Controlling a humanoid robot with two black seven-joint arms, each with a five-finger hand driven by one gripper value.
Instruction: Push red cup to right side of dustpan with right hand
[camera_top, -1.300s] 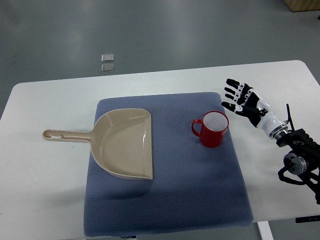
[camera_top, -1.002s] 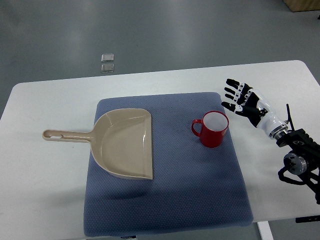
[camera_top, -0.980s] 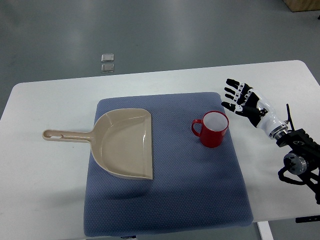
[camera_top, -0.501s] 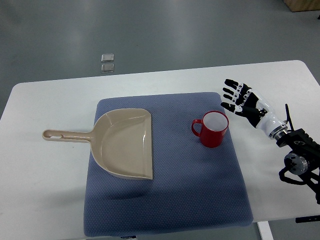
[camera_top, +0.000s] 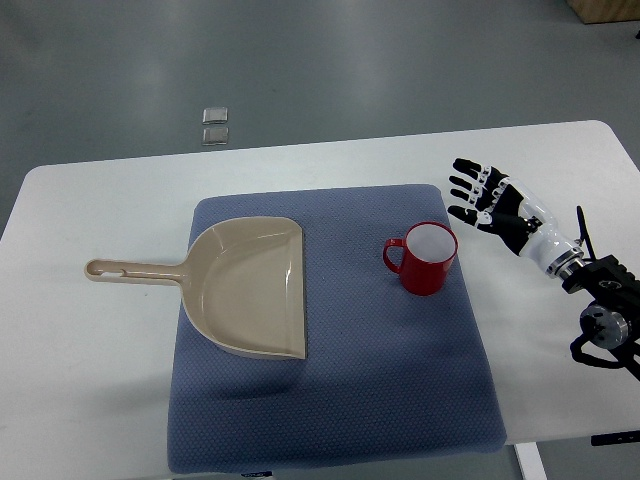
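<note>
A red cup (camera_top: 424, 257) with a white inside stands upright on the blue mat (camera_top: 330, 380), its handle pointing left. The beige dustpan (camera_top: 250, 287) lies on the mat's left part, its handle (camera_top: 130, 271) reaching out over the white table. My right hand (camera_top: 478, 196) hovers over the table just right of the cup, apart from it, black and white fingers spread and holding nothing. Its arm (camera_top: 590, 290) comes in from the right edge. The left arm does not show.
The white table (camera_top: 90, 370) surrounds the mat, with its far edge above and its right edge near my arm. Two small clear squares (camera_top: 214, 125) lie on the grey floor beyond the table.
My right arm has shifted slightly to the right and the hand a touch up. The cup and dustpan have not moved.
</note>
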